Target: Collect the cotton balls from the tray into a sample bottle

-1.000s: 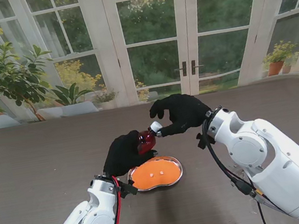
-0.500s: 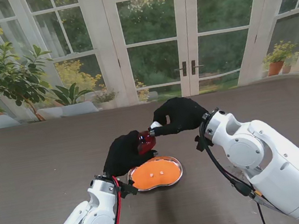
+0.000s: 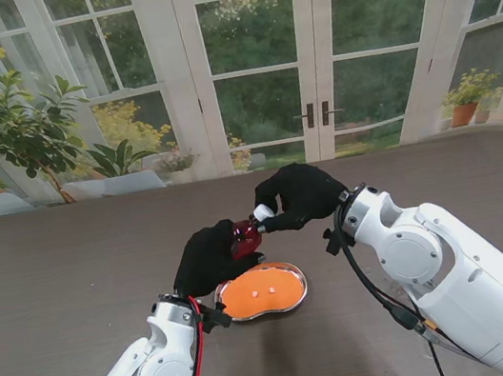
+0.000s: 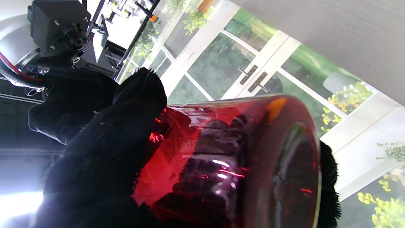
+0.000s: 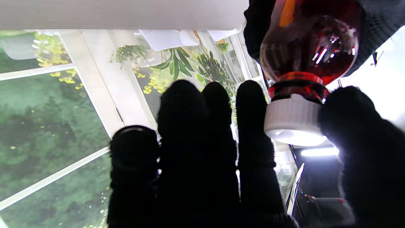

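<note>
My left hand is shut on a red glass sample bottle, held tilted above the table with its neck pointing to my right. A white ribbed cap sits on the neck. My right hand pinches this cap between thumb and a finger. The left wrist view is filled by the bottle and the black gloved fingers around it. Just nearer to me lies a metal tray with an orange liner and two small white cotton balls.
The dark wood-grain table stretches wide to both sides of the tray. Beyond its far edge stand glass doors and potted plants. Both white forearms rise from the near corners toward the middle.
The right hand's fingers have closed a little more around the cap, shifting slightly. The left hand, bottle and tray have stayed in place.
</note>
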Motion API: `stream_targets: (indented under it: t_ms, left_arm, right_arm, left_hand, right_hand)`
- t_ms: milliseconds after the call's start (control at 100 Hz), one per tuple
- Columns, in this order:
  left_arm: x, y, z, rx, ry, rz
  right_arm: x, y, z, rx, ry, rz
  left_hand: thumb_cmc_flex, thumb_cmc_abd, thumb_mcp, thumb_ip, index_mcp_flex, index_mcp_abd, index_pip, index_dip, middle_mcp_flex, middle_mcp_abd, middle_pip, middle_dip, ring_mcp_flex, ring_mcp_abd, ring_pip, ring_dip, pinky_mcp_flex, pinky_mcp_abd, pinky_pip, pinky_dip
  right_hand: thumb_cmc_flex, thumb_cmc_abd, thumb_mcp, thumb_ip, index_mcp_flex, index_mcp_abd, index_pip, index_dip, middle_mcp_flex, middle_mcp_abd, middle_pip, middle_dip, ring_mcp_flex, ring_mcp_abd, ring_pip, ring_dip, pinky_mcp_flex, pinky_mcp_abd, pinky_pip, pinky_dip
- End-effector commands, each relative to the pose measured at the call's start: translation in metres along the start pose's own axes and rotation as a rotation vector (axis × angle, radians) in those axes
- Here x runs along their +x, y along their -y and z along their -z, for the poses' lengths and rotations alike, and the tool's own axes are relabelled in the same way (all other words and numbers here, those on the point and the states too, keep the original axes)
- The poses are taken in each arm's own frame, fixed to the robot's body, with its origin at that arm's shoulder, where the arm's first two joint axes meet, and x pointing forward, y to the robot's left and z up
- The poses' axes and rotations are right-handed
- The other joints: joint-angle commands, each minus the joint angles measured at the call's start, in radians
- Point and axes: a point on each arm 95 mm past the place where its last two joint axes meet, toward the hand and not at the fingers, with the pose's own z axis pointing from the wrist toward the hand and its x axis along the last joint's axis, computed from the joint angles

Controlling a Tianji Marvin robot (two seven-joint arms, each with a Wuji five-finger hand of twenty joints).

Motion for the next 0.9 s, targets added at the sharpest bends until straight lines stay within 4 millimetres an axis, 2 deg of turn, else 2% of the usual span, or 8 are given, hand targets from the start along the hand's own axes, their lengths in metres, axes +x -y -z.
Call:
stream_targets:
  t_ms: [0,140,270,450,890]
  left_arm:
    - [0.0023,-0.002,-0.0008,-0.012,-0.003,0.009]
    - [0.002,-0.0019,-0.0007,-0.013,-0.003,0.008]
    - [0.0019,-0.002,-0.0003,-0.014,-0.002,0.008]
    - [0.0018,-0.0021,0.0001,-0.015,-0.002,0.007]
    - [0.0015,-0.0021,0.001,-0.017,0.002,0.008]
  right_arm:
    - [0.0001,0.0044,-0.0002,0.01,-0.006,-0.015]
    - [-0.0021,0.0052,-0.0004,-0.014,-0.007,-0.03]
    - [-0.0031,0.0054,-0.001,-0.033,-0.008,-0.045]
    - [-0.0045,0.0055,-0.0016,-0.058,-0.005,-0.071]
    - [-0.0043,0.0067,0.0001,-0.064,0.008,-0.105]
  left_hand:
    - [0.28,0.362,0.27,0.05,0.109,-0.22,0.352,0.017,0.055,-0.069,0.037,0.014,0.052,0.008,0.069,0.014,0.001,-0.059,0.045,-0.001]
    - [0.28,0.362,0.27,0.05,0.109,-0.219,0.352,0.017,0.054,-0.068,0.037,0.015,0.052,0.008,0.069,0.013,0.001,-0.057,0.045,-0.001]
    - [0.28,0.362,0.27,0.05,0.108,-0.22,0.352,0.017,0.054,-0.07,0.037,0.016,0.052,0.009,0.068,0.013,0.001,-0.056,0.045,-0.001]
    - [0.28,0.361,0.27,0.05,0.109,-0.22,0.352,0.016,0.053,-0.068,0.036,0.016,0.052,0.011,0.068,0.014,0.001,-0.056,0.045,0.0]
    - [0.28,0.359,0.269,0.048,0.108,-0.218,0.348,0.013,0.054,-0.065,0.031,0.014,0.049,0.015,0.063,0.012,0.0,-0.056,0.045,0.0]
  right_hand:
    - [0.096,-0.065,0.089,-0.025,-0.013,-0.118,0.109,-0.036,0.022,-0.027,0.021,0.015,0.06,-0.021,0.021,0.013,0.009,0.006,0.052,-0.004]
    - [0.147,-0.227,0.131,-0.052,-0.01,-0.13,0.141,-0.057,0.034,-0.032,0.042,0.028,0.071,-0.034,0.047,0.021,0.025,0.008,0.051,-0.009]
    - [0.178,-0.289,0.16,-0.061,0.013,-0.135,0.164,-0.058,0.061,-0.039,0.053,0.054,0.073,-0.04,0.084,0.032,0.047,0.012,0.058,-0.012]
    - [0.224,-0.295,0.182,-0.05,0.059,-0.152,0.187,-0.065,0.108,-0.047,0.053,0.077,0.073,-0.042,0.134,0.041,0.067,0.018,0.065,-0.017]
    - [0.222,-0.256,0.183,-0.04,0.056,-0.146,0.196,-0.061,0.116,-0.047,0.047,0.09,0.072,-0.043,0.152,0.035,0.075,0.015,0.068,-0.021]
